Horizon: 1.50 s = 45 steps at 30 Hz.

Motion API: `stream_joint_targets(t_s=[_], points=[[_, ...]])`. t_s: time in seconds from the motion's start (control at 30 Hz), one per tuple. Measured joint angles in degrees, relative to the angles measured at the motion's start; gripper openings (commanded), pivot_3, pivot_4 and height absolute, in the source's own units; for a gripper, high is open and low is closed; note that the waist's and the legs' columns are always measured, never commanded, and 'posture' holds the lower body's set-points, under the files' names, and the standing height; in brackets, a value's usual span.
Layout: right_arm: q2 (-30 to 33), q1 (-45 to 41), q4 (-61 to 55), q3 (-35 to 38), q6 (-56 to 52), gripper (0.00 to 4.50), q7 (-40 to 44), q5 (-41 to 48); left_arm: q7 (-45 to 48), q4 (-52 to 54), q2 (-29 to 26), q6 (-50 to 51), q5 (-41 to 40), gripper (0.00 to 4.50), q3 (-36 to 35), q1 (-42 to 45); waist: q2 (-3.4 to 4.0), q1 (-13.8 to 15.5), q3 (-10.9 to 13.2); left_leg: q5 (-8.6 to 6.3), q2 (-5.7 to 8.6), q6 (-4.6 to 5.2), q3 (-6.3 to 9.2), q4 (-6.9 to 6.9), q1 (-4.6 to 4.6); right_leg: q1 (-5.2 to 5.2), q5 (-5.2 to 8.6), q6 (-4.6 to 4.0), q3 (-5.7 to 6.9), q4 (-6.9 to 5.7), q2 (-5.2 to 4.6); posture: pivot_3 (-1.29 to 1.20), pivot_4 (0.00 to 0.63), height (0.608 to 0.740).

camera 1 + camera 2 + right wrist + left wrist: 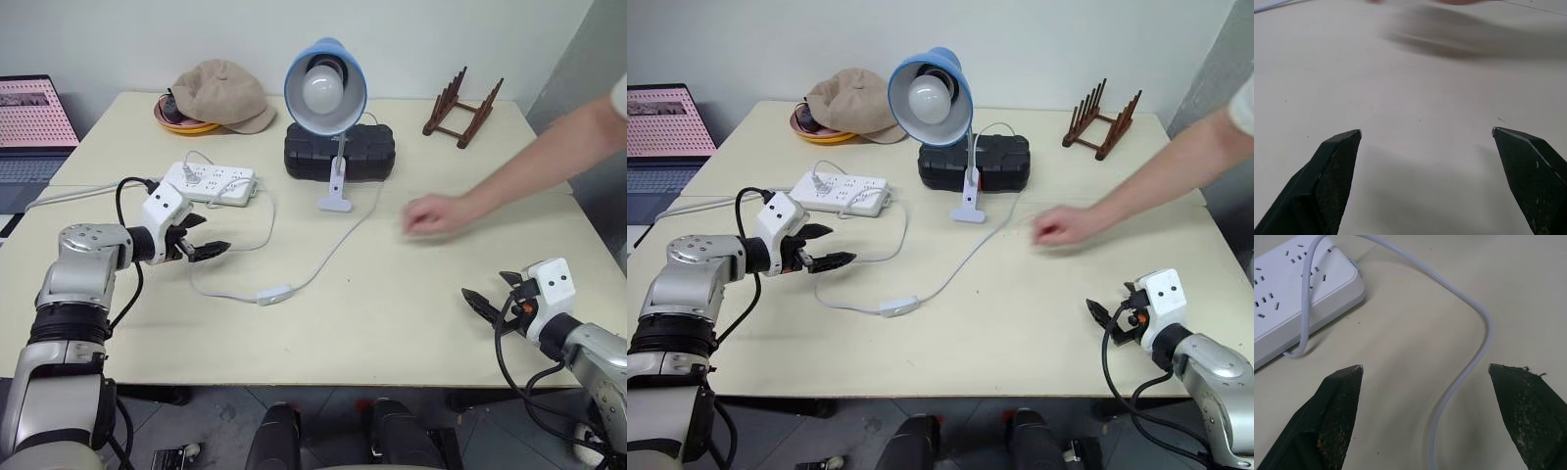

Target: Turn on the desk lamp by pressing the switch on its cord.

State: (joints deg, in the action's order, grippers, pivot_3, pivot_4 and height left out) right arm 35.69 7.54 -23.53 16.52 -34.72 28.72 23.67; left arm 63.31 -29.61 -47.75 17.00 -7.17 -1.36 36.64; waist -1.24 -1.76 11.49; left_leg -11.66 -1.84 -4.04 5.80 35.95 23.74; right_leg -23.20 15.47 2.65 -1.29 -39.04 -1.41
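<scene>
The pale cream rectangular table (pixel 411 323) carries a light-blue dome-shade desk lamp (pixel 326 93), its thin white looping cord (pixel 338 245) with a small oblong white switch (pixel 274 294), a white multi-socket power strip (pixel 211 183), a black ribbed case (pixel 372 152), a brown slatted wooden rack (pixel 462 110), and a beige cap (pixel 223 93) over an orange dish (pixel 181 124).

From my seat I count one desk lamp (pixel 325 90) with one bulb (pixel 320 90), one cord (pixel 338 243) carrying one switch (pixel 273 293), one power strip (pixel 209 182), one black case (pixel 339 151), one tan cap (pixel 223 94) lying on one orange dish (pixel 180 124), and one wooden rack (pixel 462 109) — all on one table (pixel 392 323). Off its left edge I see one laptop (pixel 33 122). Two grippers — the left gripper (pixel 201 246) and the right gripper (pixel 484 302), each with two black fingers spread wide apart — and one person's hand (pixel 436 214) over the tabletop.
</scene>
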Motion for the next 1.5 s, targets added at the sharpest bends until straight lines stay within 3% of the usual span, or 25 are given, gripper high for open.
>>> stream_joint_targets(t_s=[0.13, 0.4, 0.57, 0.7, 0.93, 1.03, 1.5], points=[[1.44, 0.33, -1.30, -0.45, -0.99, 4.50, 2.01, 0.59, 5.36, 5.03, -3.01, 2.92, -0.83, 4.27, 1.18, -1.23, 0.02, -0.07, 0.01, 0.00, 0.00, 0.00, -0.03, -0.01, 0.01, -0.01, 0.00, -0.01, -0.04, 0.00, 0.00, 0.00, 0.150, 0.740], [12.60, 0.28, -14.16, -4.80, -8.13, 4.50, 16.53, 12.02, 20.46, 22.57, -9.60, 5.50, -4.33, 4.27, 6.27, -9.08, 0.05, -0.04, 0.00, 0.00, -0.07, 0.00, -0.05, 0.01, -0.04, 0.00, 0.05, -0.08, -0.04, 0.01, 0.02, 0.00, 0.150, 0.740], [14.27, -4.81, -18.78, -8.18, -12.12, 4.50, 17.95, 17.34, 19.73, 25.36, -7.33, 4.71, -4.26, 4.27, 8.33, -10.11, 0.03, 0.08, 0.00, 0.00, -0.07, 0.01, -0.08, 0.07, -0.04, 0.02, 0.18, -0.33, -0.06, 0.01, 0.02, 0.00, 0.150, 0.740], [11.54, -8.92, -20.21, -10.44, -14.37, 4.50, 14.22, 19.27, 17.04, 24.15, -3.47, 4.10, -3.55, 4.27, 9.95, -9.67, -0.01, 0.12, -0.02, 0.00, -0.06, 0.00, -0.08, 0.09, 0.02, 0.01, 0.01, -0.03, -0.05, 0.05, 0.02, 0.00, 0.150, 0.740], [11.22, -7.31, -21.32, -11.07, -15.83, 4.50, 10.77, 20.34, 17.22, 22.30, -2.26, 1.89, -2.52, 4.27, 11.89, -9.28, 0.00, 0.11, -0.02, -0.01, -0.07, 0.01, -0.04, 0.01, 0.03, -0.03, 0.03, -0.04, 0.00, 0.05, 0.03, 0.00, 0.150, 0.740], [11.04, -6.55, -21.36, -11.04, -15.83, 4.50, 9.87, 20.36, 17.61, 20.54, -1.55, 0.18, -1.92, 3.83, 12.77, -8.72, -0.01, 0.11, -0.02, 0.00, -0.07, 0.01, -0.04, 0.05, 0.03, -0.03, 0.02, -0.05, -0.01, 0.04, 0.03, 0.00, 0.150, 0.740], [11.03, -4.22, -21.77, -11.03, -14.44, 4.50, 8.38, 19.79, 18.53, 14.28, 0.67, -4.74, 0.78, 0.64, 14.85, -6.21, -0.01, 0.10, -0.02, 0.00, -0.07, 0.01, -0.04, 0.05, 0.03, -0.01, 0.01, -0.04, -0.01, 0.04, 0.03, 0.00, 0.150, 0.740]])
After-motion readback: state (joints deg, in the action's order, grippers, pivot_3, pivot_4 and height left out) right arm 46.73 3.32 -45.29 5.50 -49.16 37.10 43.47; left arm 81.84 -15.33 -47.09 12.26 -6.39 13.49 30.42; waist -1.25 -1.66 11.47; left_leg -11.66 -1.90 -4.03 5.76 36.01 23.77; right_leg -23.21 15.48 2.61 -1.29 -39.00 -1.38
